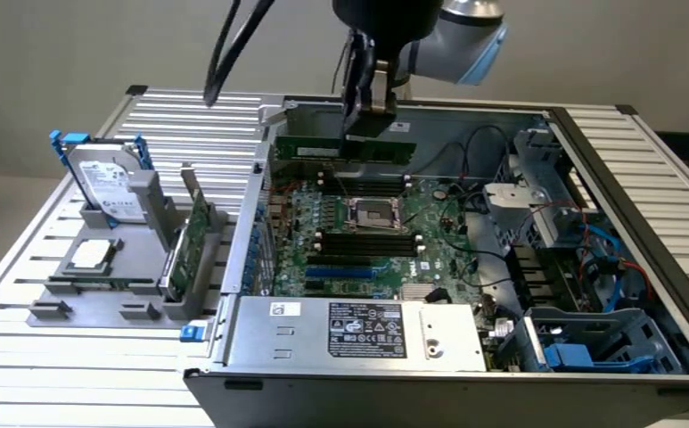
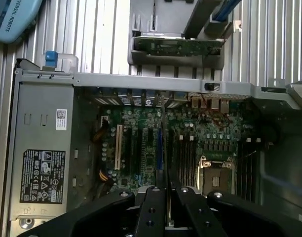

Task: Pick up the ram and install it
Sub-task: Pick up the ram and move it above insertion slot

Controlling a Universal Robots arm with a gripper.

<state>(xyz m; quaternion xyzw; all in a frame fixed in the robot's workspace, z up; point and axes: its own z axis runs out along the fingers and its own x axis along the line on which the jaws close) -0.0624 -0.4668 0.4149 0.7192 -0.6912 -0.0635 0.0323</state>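
The ram, a long thin green stick with dark chips, hangs level above the far side of the open computer case. My gripper is shut on its top edge near the middle. In the wrist view the ram appears edge-on as a thin line running out from between the black fingers, with my gripper clamped on it above the motherboard. Long black memory slots lie on both sides of the processor socket; the ram is above them, not touching.
A grey holder on the exterior view's left carries a green expansion card, a hard drive and a processor. The power supply fills the case's near side. Drive cages and cables crowd the exterior view's right.
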